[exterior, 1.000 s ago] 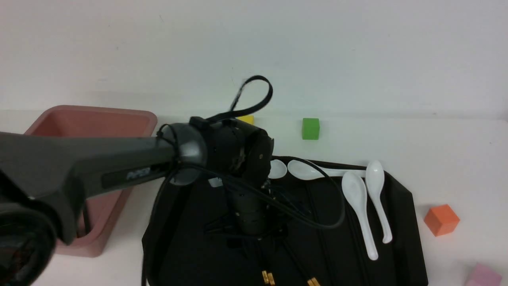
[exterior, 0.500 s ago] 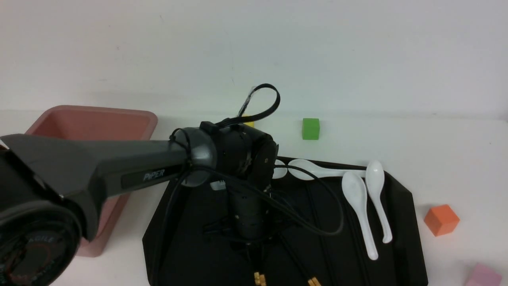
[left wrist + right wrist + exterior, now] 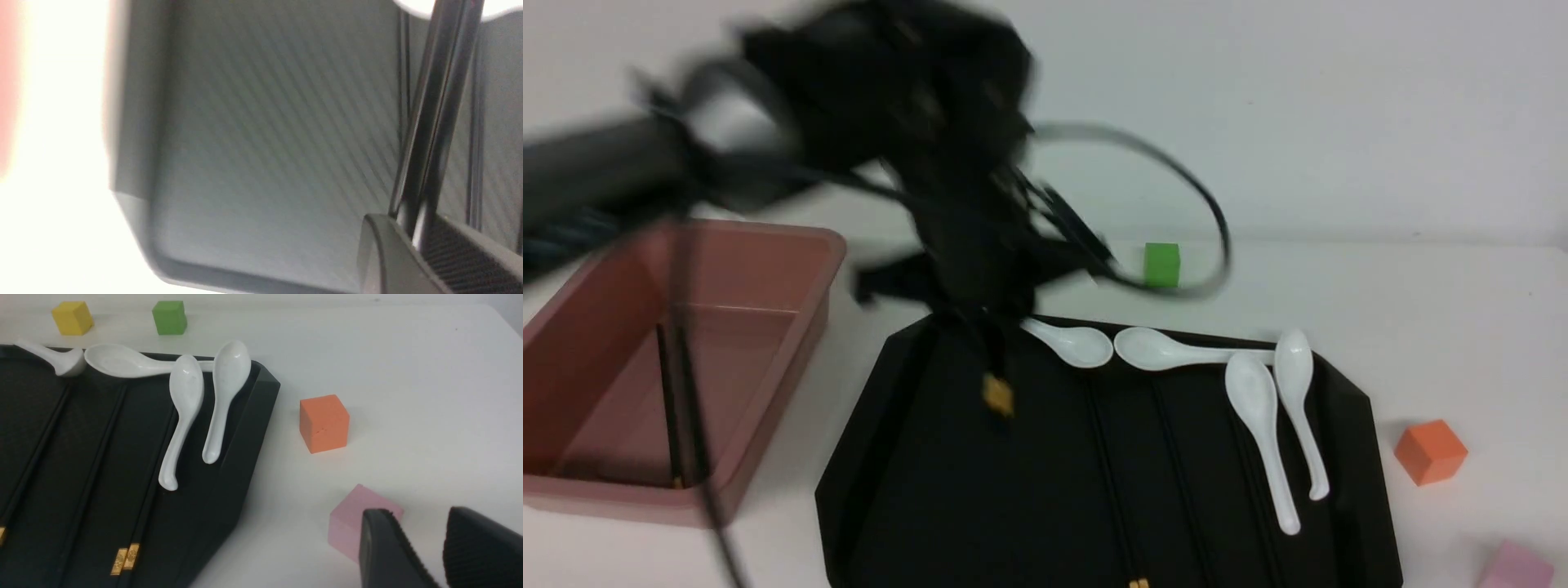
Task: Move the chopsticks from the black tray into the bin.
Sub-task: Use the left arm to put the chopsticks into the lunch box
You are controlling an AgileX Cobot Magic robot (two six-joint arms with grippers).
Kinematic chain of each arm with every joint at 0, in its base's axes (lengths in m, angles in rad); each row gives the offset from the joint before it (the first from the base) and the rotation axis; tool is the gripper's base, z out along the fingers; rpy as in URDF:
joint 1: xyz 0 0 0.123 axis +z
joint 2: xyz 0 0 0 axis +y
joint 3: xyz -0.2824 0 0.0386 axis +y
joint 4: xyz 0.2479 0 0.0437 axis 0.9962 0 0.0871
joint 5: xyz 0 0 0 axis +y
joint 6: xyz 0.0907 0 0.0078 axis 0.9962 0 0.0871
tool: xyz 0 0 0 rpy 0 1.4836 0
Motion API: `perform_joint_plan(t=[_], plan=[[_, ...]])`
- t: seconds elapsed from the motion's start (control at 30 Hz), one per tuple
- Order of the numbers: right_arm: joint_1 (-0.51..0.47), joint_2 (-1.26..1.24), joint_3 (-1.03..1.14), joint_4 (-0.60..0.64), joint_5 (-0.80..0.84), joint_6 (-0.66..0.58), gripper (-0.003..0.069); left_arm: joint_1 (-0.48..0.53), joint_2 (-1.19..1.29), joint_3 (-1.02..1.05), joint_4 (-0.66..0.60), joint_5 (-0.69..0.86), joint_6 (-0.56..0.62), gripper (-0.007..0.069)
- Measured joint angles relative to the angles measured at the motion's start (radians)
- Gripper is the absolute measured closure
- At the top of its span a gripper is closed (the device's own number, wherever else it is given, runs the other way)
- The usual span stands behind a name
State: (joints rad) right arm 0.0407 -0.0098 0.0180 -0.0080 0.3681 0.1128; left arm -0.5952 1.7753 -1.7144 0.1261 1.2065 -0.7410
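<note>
My left gripper (image 3: 968,314) is blurred and raised over the far left corner of the black tray (image 3: 931,498). It is shut on a pair of black chopsticks (image 3: 995,367) that hang down, gold caps lowest. In the left wrist view the fingers (image 3: 380,253) clamp the pair (image 3: 435,106) above the tray floor (image 3: 265,122). More chopsticks (image 3: 1112,482) lie lengthwise on the tray, also in the right wrist view (image 3: 98,457). The pink bin (image 3: 796,359) stands left of the tray with two chopsticks (image 3: 671,408) inside. My right gripper (image 3: 425,539) is open and empty over the table.
Several white spoons (image 3: 1258,408) lie at the tray's far right. An orange cube (image 3: 1431,451) and a pink cube (image 3: 351,526) sit right of the tray, the pink one close by my right gripper. A green cube (image 3: 1161,264) and a yellow cube (image 3: 72,317) stand behind it.
My left arm has risen from the tray's middle and swung up and to the left, lifting a pair of chopsticks off the tray. The bin's inside has come into view.
</note>
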Motion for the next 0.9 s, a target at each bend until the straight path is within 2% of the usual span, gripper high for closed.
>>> perform_joint_plan(t=[0.2,0.27,0.43,0.57,0.73,0.9], plan=[[0.000,0.000,0.000,0.000,0.000,0.000,0.0419,0.250,-0.151,0.070,0.032,0.025,0.187,0.0510],[0.000,0.000,0.000,0.000,0.000,0.000,0.0419,0.344,-0.163,0.114,0.031,0.032,0.212,0.0510],[0.000,0.000,0.000,0.000,0.000,0.000,0.0419,0.499,-0.114,0.201,0.027,-0.022,0.251,0.0510],[0.000,0.000,0.000,0.000,0.000,0.000,0.0419,0.545,-0.034,0.215,0.032,-0.098,0.296,0.0510],[0.000,0.000,0.000,0.000,0.000,0.000,0.0419,0.549,0.069,0.215,0.073,-0.183,0.318,0.0510],[0.000,0.000,0.000,0.000,0.000,0.000,0.0419,0.549,0.149,0.216,0.079,-0.205,0.323,0.0500]])
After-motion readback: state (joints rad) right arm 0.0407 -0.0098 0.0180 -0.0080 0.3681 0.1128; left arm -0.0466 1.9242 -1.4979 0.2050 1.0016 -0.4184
